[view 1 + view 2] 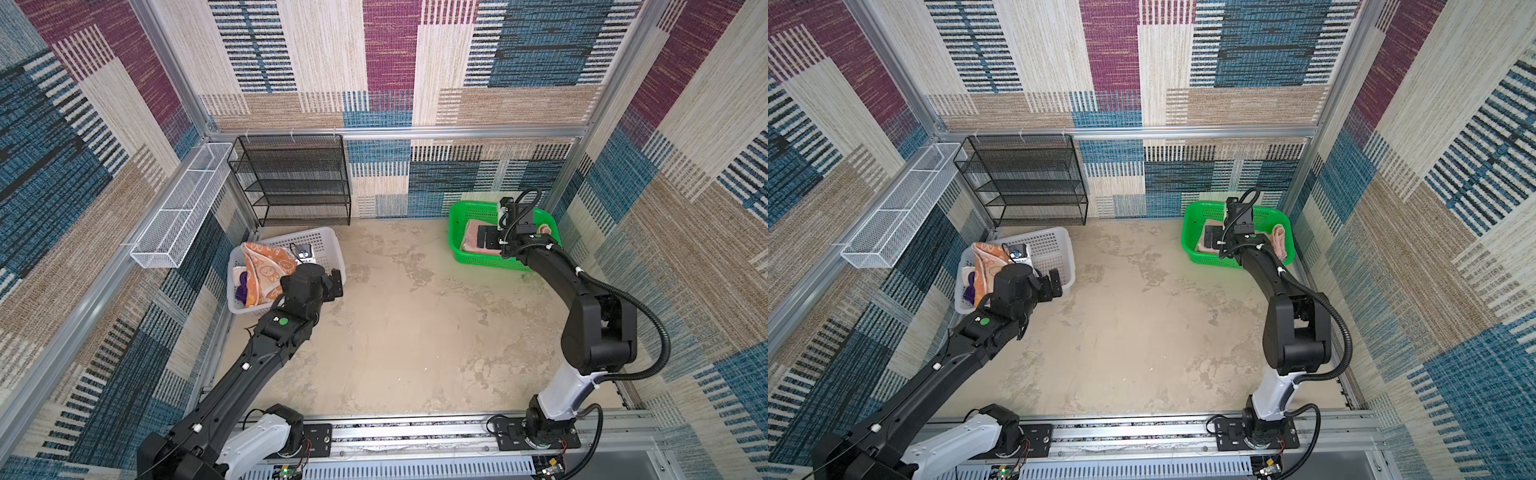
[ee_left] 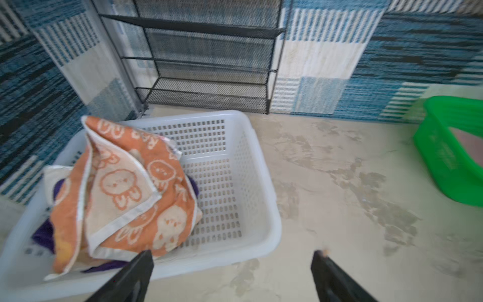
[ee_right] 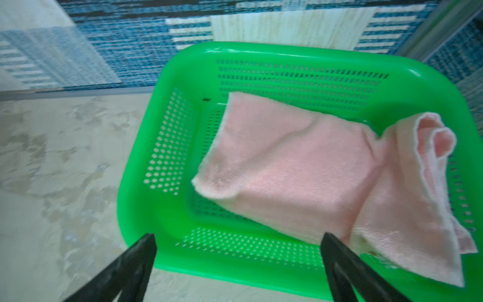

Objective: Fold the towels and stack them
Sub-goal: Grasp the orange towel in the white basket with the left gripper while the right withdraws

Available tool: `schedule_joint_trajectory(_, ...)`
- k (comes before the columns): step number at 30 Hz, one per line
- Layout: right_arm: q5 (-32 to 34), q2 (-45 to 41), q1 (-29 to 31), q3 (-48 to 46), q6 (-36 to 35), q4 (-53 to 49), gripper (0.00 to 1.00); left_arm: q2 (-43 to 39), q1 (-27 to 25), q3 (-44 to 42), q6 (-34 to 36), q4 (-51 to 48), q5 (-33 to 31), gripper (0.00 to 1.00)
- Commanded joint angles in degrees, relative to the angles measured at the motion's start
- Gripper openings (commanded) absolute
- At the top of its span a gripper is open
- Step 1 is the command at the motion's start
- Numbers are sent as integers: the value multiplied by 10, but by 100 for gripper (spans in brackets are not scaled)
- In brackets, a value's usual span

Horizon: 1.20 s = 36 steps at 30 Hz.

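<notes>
1. Closest to me, the left gripper (image 2: 232, 253) hangs with its jaws spread wide and nothing between them, just outside the rim of the white basket (image 2: 209, 264). Reaching in low, it could catch that rim and shove the basket along the table (image 1: 415, 332).
2. Inside that basket, the orange towel (image 2: 125, 188) sits crumpled on top of the purple towel (image 2: 43, 232). A deep pinch may gather both cloths at once. A shallow one may snag only a loose hem, so the towel slips out on the lift.
3. Farther off, the right gripper (image 3: 237, 235) is likewise fully open and empty, poised over the green basket (image 3: 136, 209).
4. Within it lies the pink towel (image 3: 287, 162), folded, but with one end bunched up and lying against the basket's side. Another towel stacked on it would likely sit crooked. A careless brush from the jaws could also drag that flap and undo the fold.
</notes>
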Motion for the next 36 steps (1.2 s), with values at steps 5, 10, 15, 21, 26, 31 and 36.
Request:
schedule_joint_trajectory(5,-68,-93,55,-117,42,118,99,127,98,101,-28,-118,-36,94)
schedule_joint_trajectory(10,-71,-130,77,-172,54,130,99,187,167,116,-42,-116,6,89)
schedule_joint_trajectory(15,-82,-142,88,-208,67,140,99,232,207,117,-38,-90,33,83)
schedule_joint_trajectory(21,-95,-136,106,-231,79,148,99,298,244,155,-42,-105,44,83)
schedule_joint_trajectory(26,-98,-130,115,-238,82,150,99,329,271,169,-42,-103,70,77)
schedule_joint_trajectory(31,-100,-127,117,-244,86,155,99,357,281,175,-41,-104,82,55)
schedule_joint_trajectory(36,-103,-122,119,-246,84,158,99,366,282,177,-39,-101,109,22)
